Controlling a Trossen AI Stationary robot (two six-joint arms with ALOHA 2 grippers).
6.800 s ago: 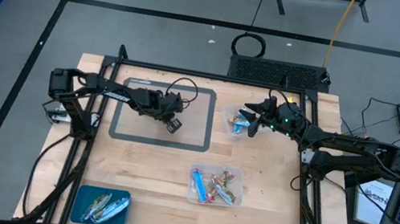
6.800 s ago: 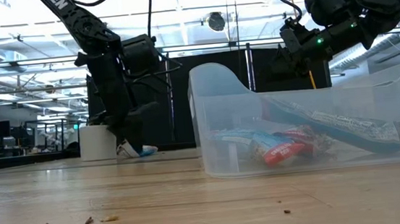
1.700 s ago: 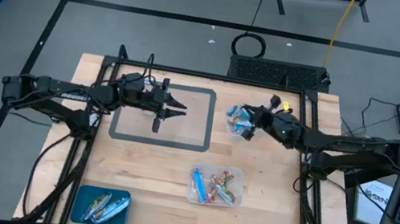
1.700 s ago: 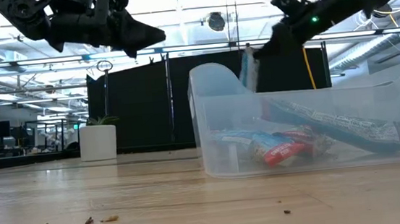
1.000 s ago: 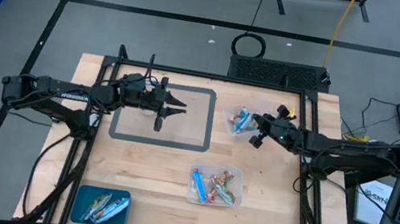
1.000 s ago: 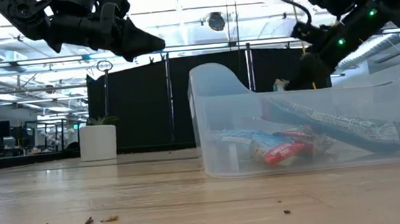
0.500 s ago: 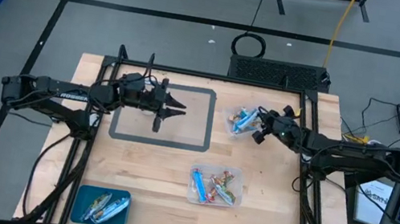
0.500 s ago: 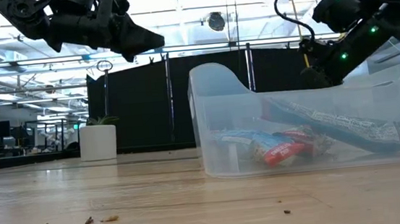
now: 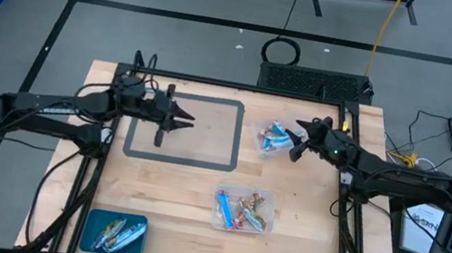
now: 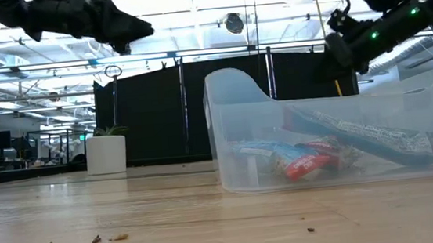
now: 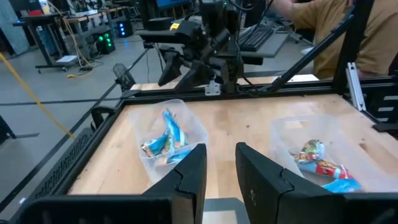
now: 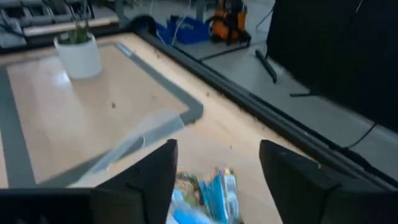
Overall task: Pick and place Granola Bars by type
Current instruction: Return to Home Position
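1. Grippers first: the right gripper (image 9: 296, 141) is spread wide and carrying nothing. It's up off the table, just beside the far clear bin (image 9: 260, 128) on the side away from the left arm. Its fingers (image 12: 143, 180) sit well apart, with blue wrappers showing under the gap.
2. The left gripper (image 9: 181, 119) is empty too, with only a narrow slit between its two dark fingertips (image 11: 189, 174). It hangs high over the grey taped rectangle (image 9: 237, 142) and points across toward the bins.
3. Nearest the front edge, at the left corner, is a blue bin (image 9: 94, 218) with the silvery-blue bars (image 9: 117, 235) piled in it.
4. Further in, around mid-table, a clear bin (image 9: 273, 198) holds the red, green and orange bars (image 9: 241, 212), plus a blue one. They're a jumble lying on the bottom.
5. The far clear bin has the blue-white bars (image 9: 275, 137), a few leaning up against its wall.
6. At the back there's a small white pot (image 10: 106, 156) with a plant by the rectangle's far corner. A person in a tan top (image 11: 351, 28) is beyond the table behind the right arm.
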